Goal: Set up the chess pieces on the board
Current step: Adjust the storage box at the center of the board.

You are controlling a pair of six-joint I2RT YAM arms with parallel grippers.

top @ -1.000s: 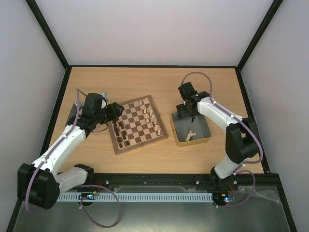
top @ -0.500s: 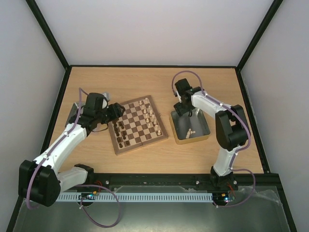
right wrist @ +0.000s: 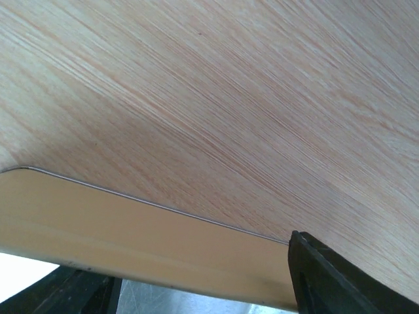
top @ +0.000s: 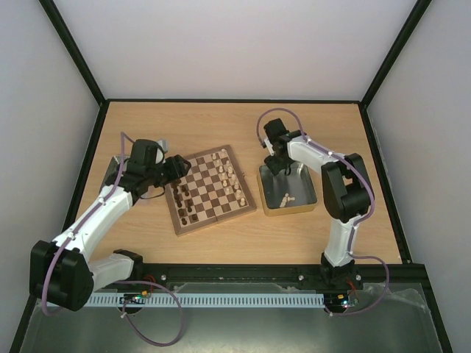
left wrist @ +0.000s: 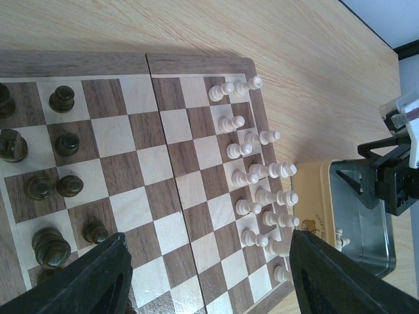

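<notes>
Beside board: tin, pale pieces (few) | left claw released | right claw unclear

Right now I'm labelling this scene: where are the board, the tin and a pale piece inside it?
board [top: 210, 191]: top view, bare middle square.
tin [top: 293, 211]: top view, near wall.
pale piece [top: 285, 197]: top view, its body.

White arms; black joints; lilac cables

Even diffuse overhead light, soft shadows; right wrist close-up slightly blurred.
</notes>
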